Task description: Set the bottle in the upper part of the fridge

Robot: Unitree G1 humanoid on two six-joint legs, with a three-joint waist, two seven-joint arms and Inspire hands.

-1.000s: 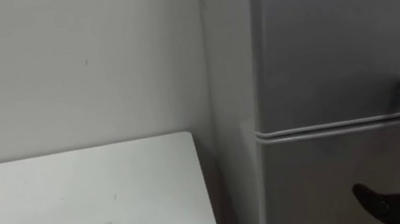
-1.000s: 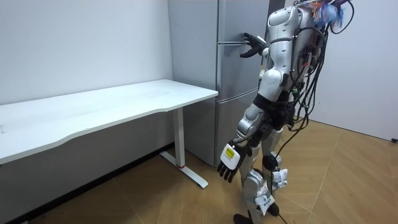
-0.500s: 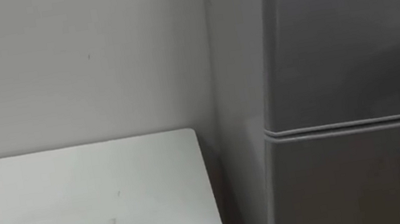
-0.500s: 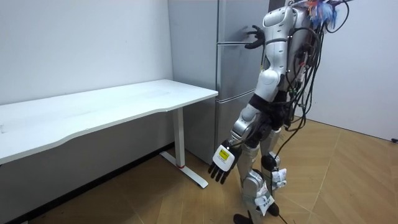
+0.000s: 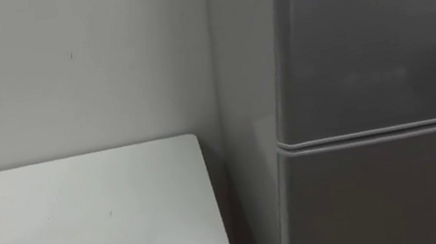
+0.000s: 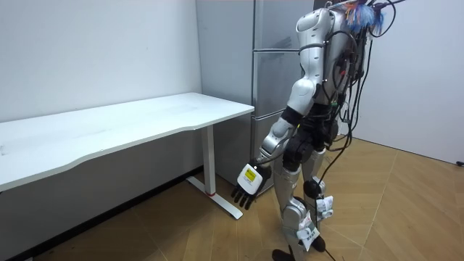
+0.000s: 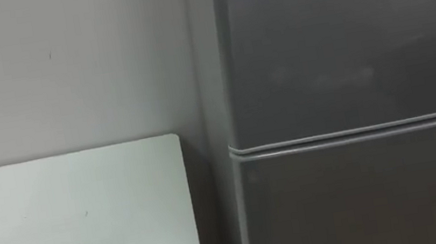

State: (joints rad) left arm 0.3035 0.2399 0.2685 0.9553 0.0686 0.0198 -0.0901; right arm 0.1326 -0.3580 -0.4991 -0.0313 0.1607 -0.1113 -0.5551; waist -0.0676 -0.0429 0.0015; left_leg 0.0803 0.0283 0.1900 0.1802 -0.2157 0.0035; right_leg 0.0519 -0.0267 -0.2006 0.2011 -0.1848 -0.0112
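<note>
**Left hand** (image 6: 247, 183): seen in the room view, low beside the thigh. The arm hangs down and a little forward of the body. The fingers are straight and loosely spread, pointing at the floor (image 6: 406, 217), and they hold nothing.

**Robot's stance:** in the room view it is upright on both legs on the wooden floor. It stands close before the fridge (image 6: 272, 80) and faces it, with the end of the tabletop (image 6: 130, 123) on its left side.

**Fridge:** tall and grey, standing against the wall (image 5: 58, 69). It is just beside the tabletop's end, with a narrow dark gap between the two.
- The room view gives all but its top, and its place in the room.
- The eye views give the front at close range:
  - upper door (image 5: 372, 34)
  - lower door (image 5: 390, 195)
  - a pale seam (image 5: 388, 128) running level between the doors
- Both doors are closed.

**Tabletop:** white and flat. Its far corner reaches toward the fridge in the eye views. In the room view it runs long toward that view's left, on a white leg (image 6: 210, 163).

**Bottle:** I cannot tell where it is.
</note>
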